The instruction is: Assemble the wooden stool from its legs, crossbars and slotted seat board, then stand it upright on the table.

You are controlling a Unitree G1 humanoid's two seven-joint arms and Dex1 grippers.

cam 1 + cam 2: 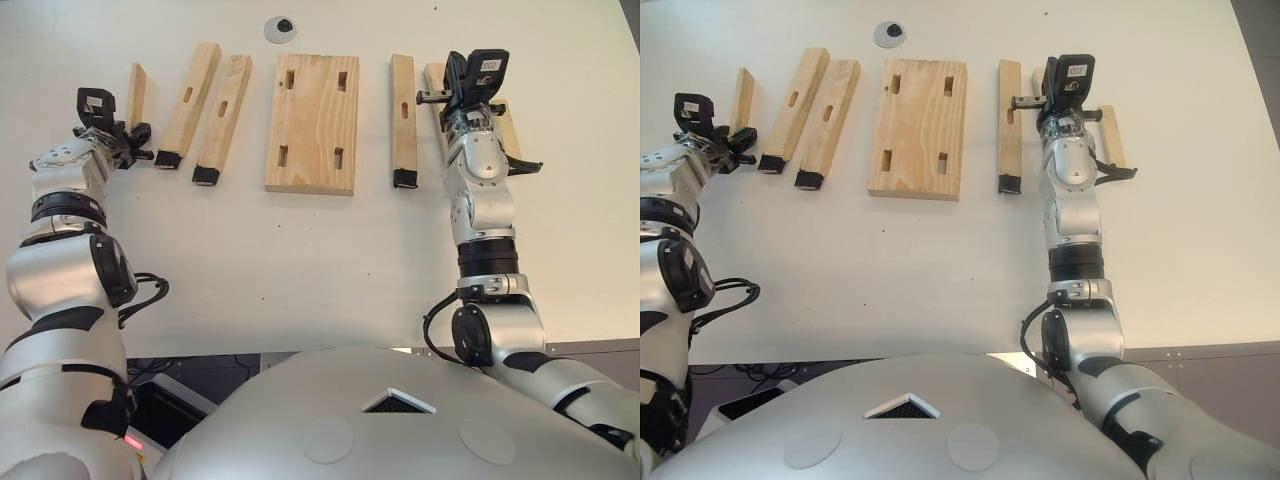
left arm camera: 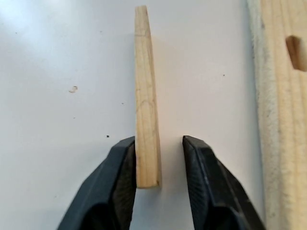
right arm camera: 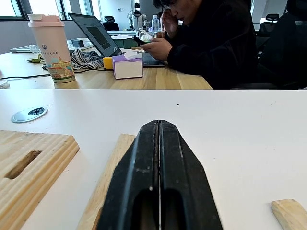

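The slotted seat board [image 1: 311,125] lies flat at the table's middle. Two legs [image 1: 190,105] [image 1: 223,120] lie to its left and one leg [image 1: 403,120] to its right. At the far left a thin crossbar [image 2: 147,110] stands on edge; my left gripper [image 2: 158,163] is open with its fingers [image 2: 120,187] either side of the bar's near end. My right gripper [image 3: 159,163] is shut with nothing in it, held low over another leg [image 3: 108,182] at the right [image 1: 433,78]. A second crossbar [image 1: 510,125] lies just right of that arm.
A round grey grommet [image 1: 280,28] sits in the table beyond the seat board. The near half of the white table [image 1: 300,260] is bare. Past the table's far edge stand a desk with a cup [image 3: 52,48] and a laptop.
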